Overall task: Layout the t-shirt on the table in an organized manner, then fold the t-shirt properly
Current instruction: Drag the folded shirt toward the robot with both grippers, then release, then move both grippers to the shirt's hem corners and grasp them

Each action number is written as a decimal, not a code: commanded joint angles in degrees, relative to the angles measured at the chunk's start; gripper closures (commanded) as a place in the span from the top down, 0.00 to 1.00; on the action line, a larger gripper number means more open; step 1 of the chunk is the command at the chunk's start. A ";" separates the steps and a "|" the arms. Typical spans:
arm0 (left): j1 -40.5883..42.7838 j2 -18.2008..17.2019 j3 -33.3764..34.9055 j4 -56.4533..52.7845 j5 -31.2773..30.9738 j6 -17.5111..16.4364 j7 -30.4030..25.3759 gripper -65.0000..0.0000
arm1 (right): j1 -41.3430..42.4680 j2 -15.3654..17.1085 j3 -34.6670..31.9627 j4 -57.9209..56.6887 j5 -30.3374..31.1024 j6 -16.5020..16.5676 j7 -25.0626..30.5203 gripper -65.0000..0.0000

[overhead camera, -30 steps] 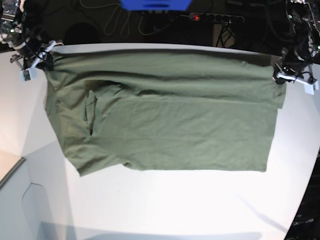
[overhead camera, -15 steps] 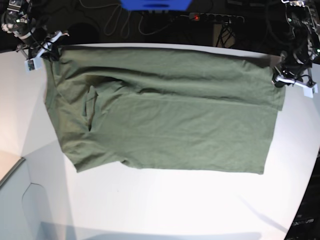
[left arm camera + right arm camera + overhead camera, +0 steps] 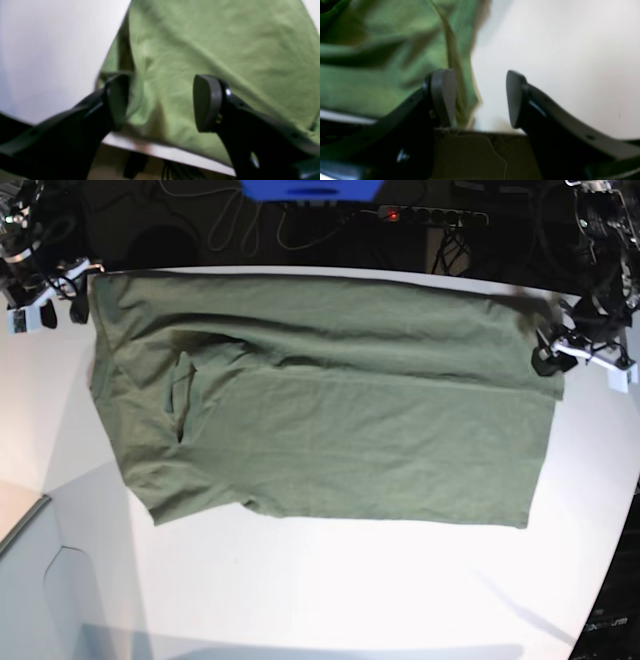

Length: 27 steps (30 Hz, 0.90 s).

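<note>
"So, where is the t-shirt?"

"Flat on the table, spread wide, its far edge along the table's far edge. A crease sits on its left side."

"And the jaws?"

"Both pairs are open and hold nothing. The left gripper is over the far right corner, the right gripper at the far left one."

"What makes this step go well?"

"Lift straight away, I think, so no corner drags, then smooth that crease before folding."
</note>
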 commanded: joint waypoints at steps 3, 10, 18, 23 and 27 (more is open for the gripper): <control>-0.58 -0.93 -0.49 2.68 -0.52 -0.11 -0.68 0.60 | 2.54 0.99 0.30 1.06 0.51 0.56 0.75 0.50; -9.46 -1.37 -0.49 -0.05 0.27 -0.03 -1.04 0.60 | 14.76 1.69 -4.88 -3.25 -6.87 0.56 0.49 0.51; -24.49 -2.43 -0.14 -10.95 2.91 0.06 -2.09 0.61 | 34.81 -0.07 -6.99 -20.56 -19.71 0.56 0.58 0.61; -31.35 -2.16 1.00 -18.78 10.91 -0.03 -8.07 0.61 | 44.65 1.51 -6.99 -32.43 -22.52 0.56 1.02 0.61; -35.22 -2.87 6.89 -27.74 16.62 -0.11 -15.01 0.61 | 51.42 3.71 -6.91 -42.28 -22.78 0.56 1.19 0.61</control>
